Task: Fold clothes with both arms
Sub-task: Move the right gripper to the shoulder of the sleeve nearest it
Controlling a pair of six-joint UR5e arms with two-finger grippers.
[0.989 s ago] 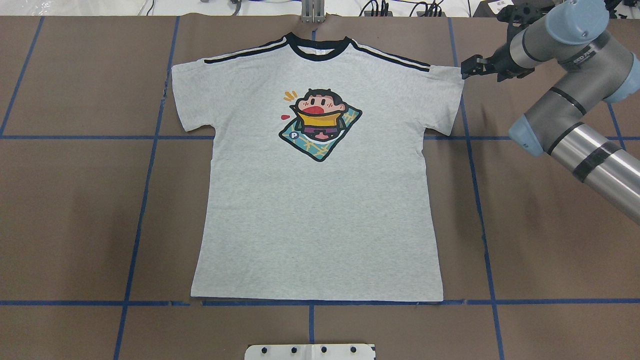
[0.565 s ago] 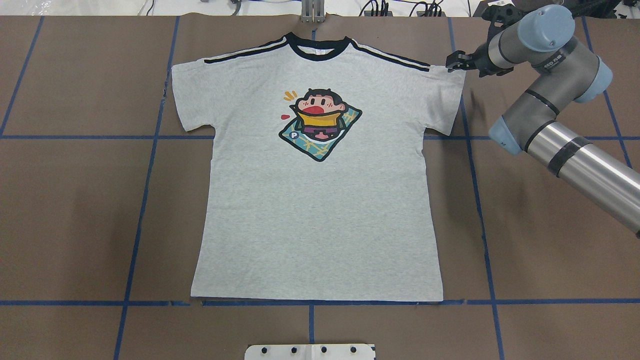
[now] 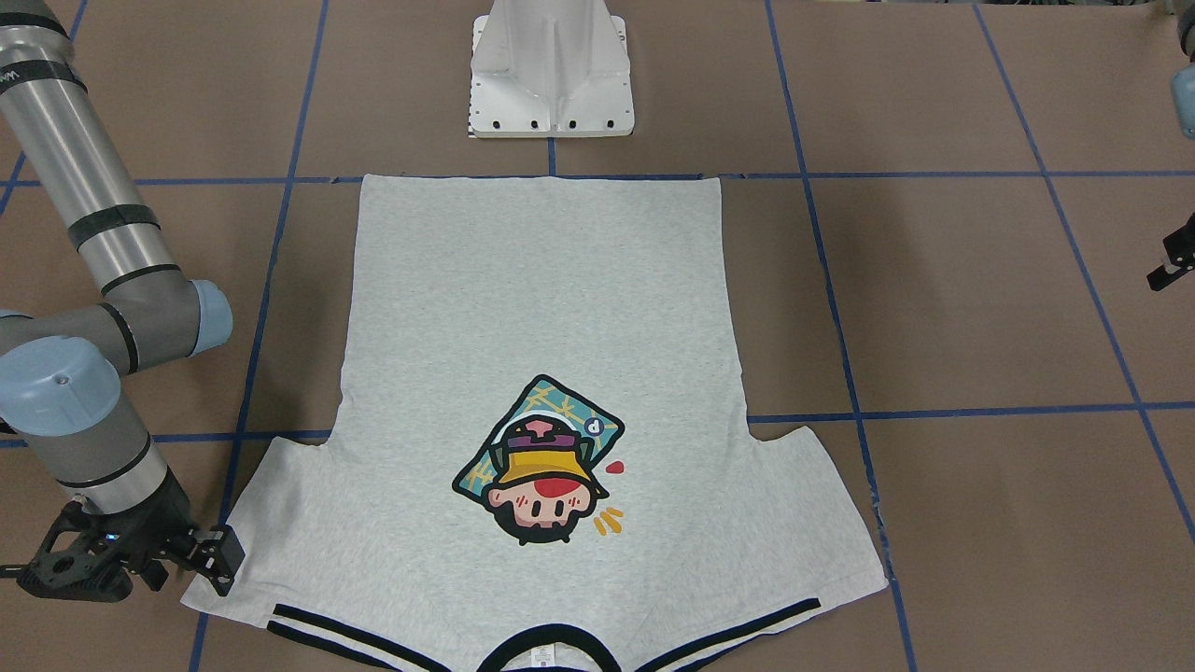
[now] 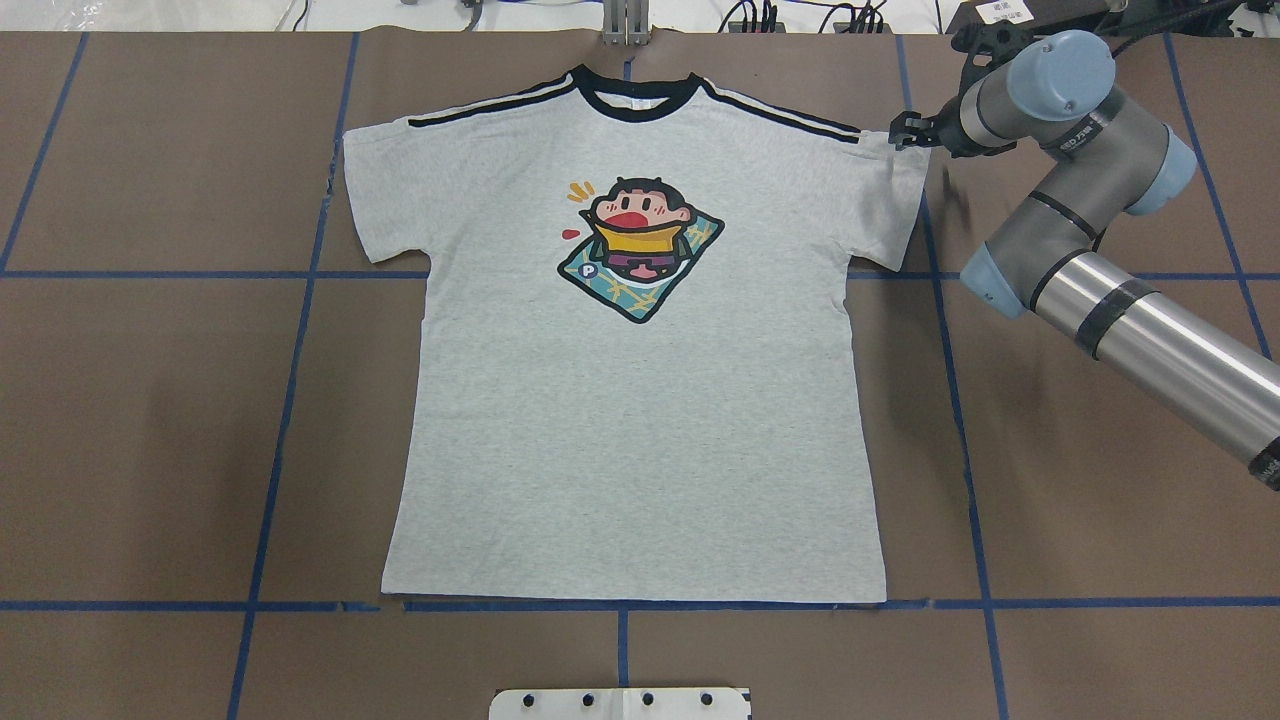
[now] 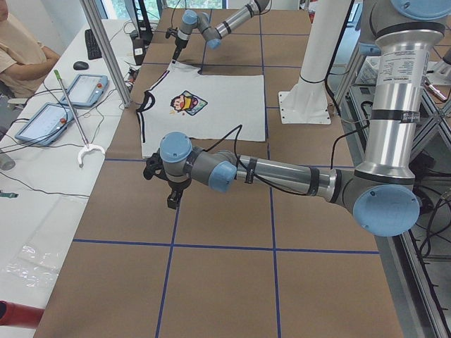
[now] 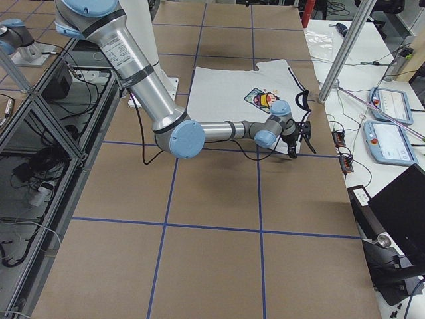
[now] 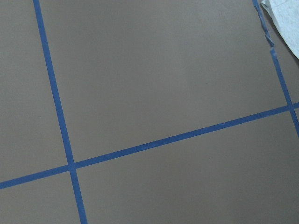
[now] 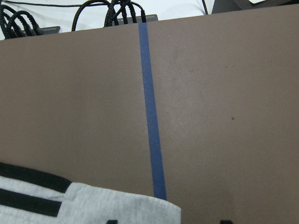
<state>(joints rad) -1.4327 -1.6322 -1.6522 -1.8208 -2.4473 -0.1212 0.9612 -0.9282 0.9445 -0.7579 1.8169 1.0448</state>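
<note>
The grey T-shirt [image 4: 640, 400] lies flat and print-up at the middle of the bench [image 4: 150, 400], its collar toward the top of the overhead view. The right tool [image 4: 897, 133] sits at the sleeve corner in the upper right, jaws apart and pinching nothing. The left tool [image 5: 171, 199] hangs over bare bench at the front-facing view's right edge. I cannot tell whether it is open.
</note>
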